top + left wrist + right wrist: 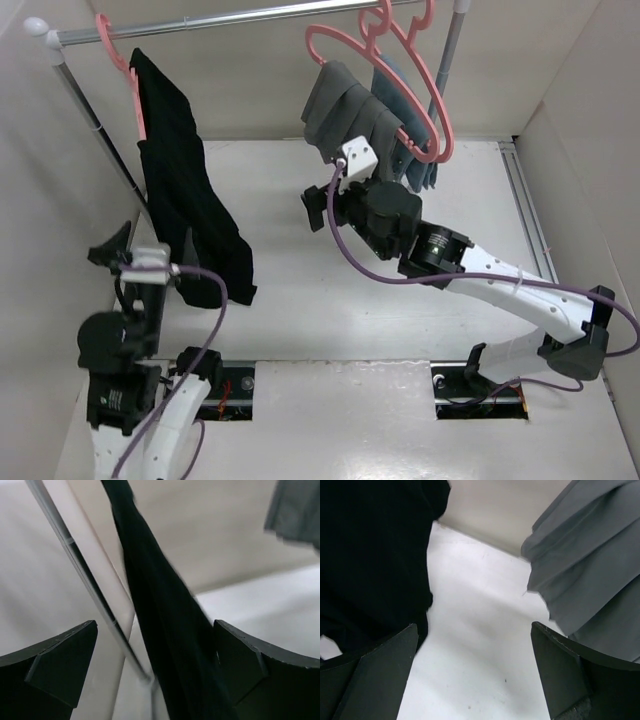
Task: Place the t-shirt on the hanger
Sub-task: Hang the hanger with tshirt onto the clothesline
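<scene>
T-shirt hung on hanger, finishing/release step.
Black t-shirt drapes from the pink hanger at the left end of the rail. Left gripper is spread, fabric running between its fingers, unclamped. Right gripper is spread and holds nothing, beside the grey garment. Next, probably: back the left off without snagging the cloth.
</scene>
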`<state>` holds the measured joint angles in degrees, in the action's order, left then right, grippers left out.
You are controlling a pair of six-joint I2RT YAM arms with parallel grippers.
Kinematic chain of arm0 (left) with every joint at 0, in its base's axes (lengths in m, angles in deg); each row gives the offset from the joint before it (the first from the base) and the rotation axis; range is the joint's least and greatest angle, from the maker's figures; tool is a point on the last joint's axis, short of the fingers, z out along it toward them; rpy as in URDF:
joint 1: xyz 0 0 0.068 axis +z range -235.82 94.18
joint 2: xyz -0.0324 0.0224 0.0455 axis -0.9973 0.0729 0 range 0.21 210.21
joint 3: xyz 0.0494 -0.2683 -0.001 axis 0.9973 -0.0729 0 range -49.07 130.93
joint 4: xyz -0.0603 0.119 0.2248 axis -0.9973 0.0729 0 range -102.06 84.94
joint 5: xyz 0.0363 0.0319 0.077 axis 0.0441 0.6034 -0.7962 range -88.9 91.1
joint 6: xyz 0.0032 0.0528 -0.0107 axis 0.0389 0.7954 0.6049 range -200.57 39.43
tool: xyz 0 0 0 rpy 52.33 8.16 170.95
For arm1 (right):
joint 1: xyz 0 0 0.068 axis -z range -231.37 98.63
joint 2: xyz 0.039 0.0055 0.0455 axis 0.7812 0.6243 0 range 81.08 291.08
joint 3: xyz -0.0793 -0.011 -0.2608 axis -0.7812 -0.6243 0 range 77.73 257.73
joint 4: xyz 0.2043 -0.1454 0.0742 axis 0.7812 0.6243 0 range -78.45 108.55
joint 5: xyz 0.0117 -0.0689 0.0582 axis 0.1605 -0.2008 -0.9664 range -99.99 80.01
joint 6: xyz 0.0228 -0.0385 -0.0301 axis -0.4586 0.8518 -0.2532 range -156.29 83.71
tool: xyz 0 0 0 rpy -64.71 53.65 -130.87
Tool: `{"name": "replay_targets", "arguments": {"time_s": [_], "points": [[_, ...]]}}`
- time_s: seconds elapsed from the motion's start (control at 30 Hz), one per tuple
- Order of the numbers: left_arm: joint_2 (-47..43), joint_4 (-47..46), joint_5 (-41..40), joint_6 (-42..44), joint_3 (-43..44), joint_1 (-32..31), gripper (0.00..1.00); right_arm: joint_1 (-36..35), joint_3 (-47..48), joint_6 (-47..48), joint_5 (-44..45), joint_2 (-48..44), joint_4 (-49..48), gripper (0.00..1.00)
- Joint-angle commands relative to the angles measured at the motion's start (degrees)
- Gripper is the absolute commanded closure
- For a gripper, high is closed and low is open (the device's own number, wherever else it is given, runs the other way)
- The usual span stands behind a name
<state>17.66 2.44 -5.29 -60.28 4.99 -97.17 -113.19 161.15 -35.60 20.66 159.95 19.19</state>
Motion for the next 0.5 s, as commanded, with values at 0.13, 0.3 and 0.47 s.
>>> {"name": "replay_targets", "arguments": {"time_s": [0.13,0.3,0.47], "points": [[-28.0,17.4,9.6,20.5,-16.0,0.3,0.0,0.4,-11.9,-3.4,-3.9,-3.6,2.9,0.01],[-27.8,22.7,6.3,18.3,-18.5,0.3,0.0,1.1,-25.2,-9.2,-4.5,-4.2,0.7,0.01],[-27.8,18.8,8.2,15.5,-21.4,0.3,0.0,1.6,-36.2,-13.9,2.0,-5.7,-3.0,0.01]]}}
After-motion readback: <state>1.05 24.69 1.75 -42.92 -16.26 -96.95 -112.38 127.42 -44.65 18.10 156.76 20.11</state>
